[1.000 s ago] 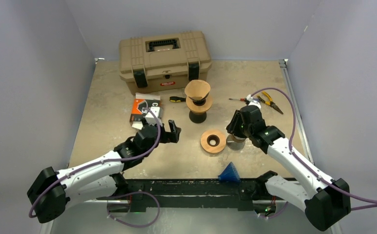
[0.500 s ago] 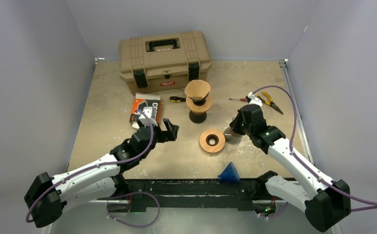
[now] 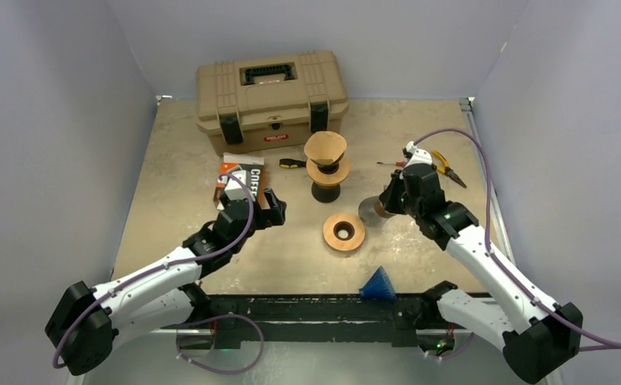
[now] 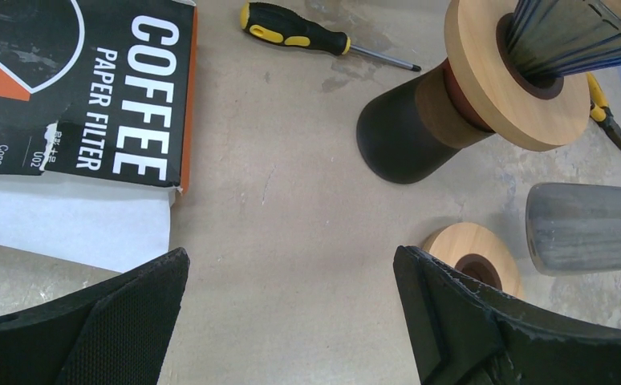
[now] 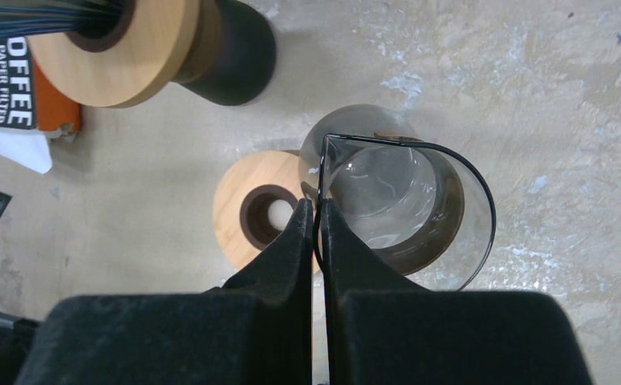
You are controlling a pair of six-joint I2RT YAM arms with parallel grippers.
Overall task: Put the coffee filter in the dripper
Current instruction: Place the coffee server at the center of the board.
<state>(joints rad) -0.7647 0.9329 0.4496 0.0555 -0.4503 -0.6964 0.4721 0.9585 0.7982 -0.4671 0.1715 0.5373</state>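
Beige tabletop (image 3: 179, 160) is bearing 1 coffee filter pack (image 4: 75, 80), lying just beyond the wide-open left gripper (image 4: 290, 265); right gripper (image 5: 317, 210) is pinching the glass carafe (image 5: 387, 200) by its rim, near the dripper (image 3: 326, 148).

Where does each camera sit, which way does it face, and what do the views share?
Top external: above and behind the bases, looking down on the table; both arms show.
Left wrist: low over the table, facing forward past the open left hand toward the filter pack and screwdriver.
Right wrist: looking down past the right hand, shut on the glass vessel.
Shared: all three show the wooden ring.
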